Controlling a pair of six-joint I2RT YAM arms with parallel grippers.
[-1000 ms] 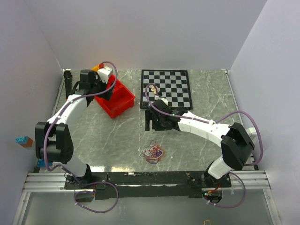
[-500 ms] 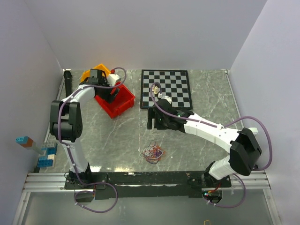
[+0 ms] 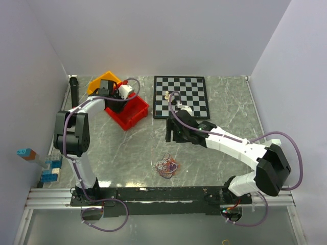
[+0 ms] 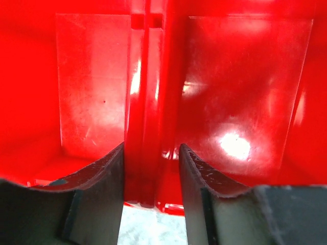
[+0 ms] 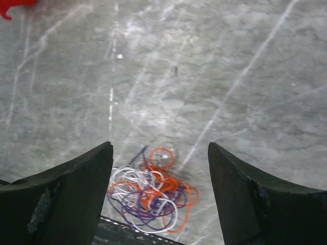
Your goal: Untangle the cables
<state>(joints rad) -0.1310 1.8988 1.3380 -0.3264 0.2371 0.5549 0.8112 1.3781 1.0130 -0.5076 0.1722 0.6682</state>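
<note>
Right gripper (image 5: 160,148) shifted, gaping over cables (image 5: 149,196); left gripper (image 4: 152,149) clamps bin (image 4: 92,76).

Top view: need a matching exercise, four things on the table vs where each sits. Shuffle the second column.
Things:
1. cable tangle
2. red bin
3. chessboard
4. yellow bin

Places:
A. far left corner
B. far edge, centre
C. close to the near edge, centre
D. left half, between the far-left corner item and the far-centre item

Pairs: 1-C, 2-D, 3-B, 4-A
</note>
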